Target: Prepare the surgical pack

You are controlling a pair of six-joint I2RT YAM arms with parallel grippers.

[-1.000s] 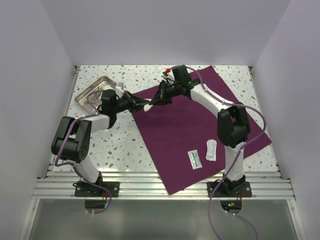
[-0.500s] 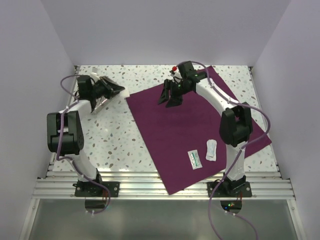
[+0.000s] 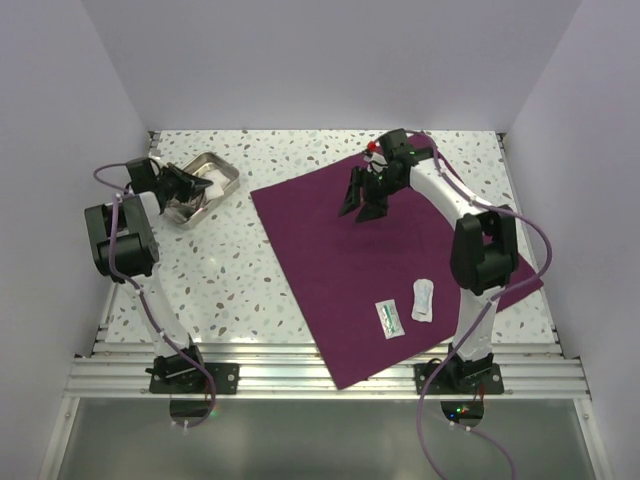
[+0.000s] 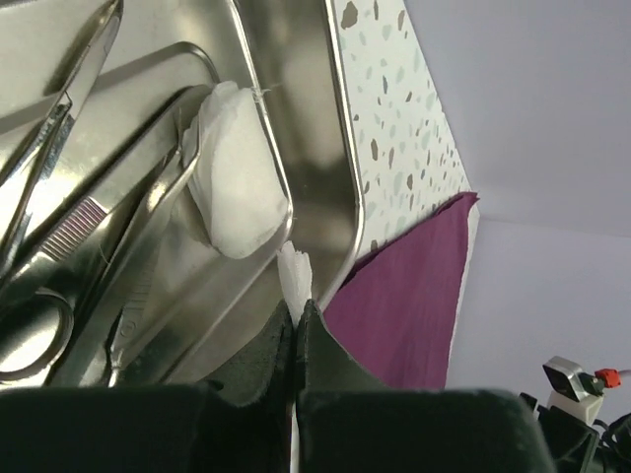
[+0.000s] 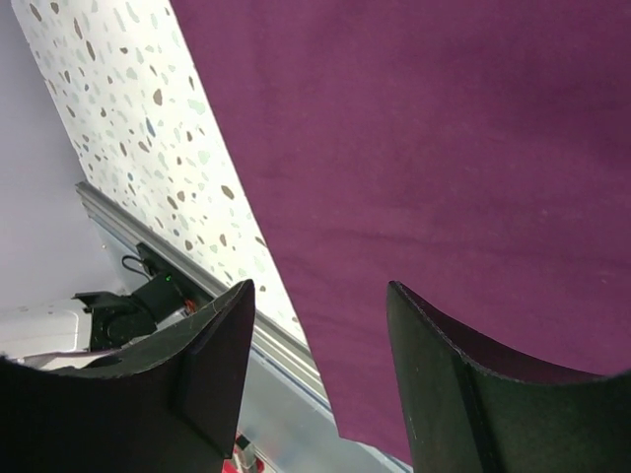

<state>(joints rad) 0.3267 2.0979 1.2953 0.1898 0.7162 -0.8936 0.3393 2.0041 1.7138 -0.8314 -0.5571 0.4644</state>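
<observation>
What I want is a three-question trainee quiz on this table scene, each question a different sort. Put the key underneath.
1. True or false: the right hand is shut on the purple cloth.
2. How do the two small packets lie? A) stacked on each other; B) side by side on the cloth, close to its near edge; C) under the cloth.
3. Fill in: the left hand, shut on a white scrap, is above a metal ____.

Key
1. False: it is open above the cloth.
2. B
3. tray
</observation>
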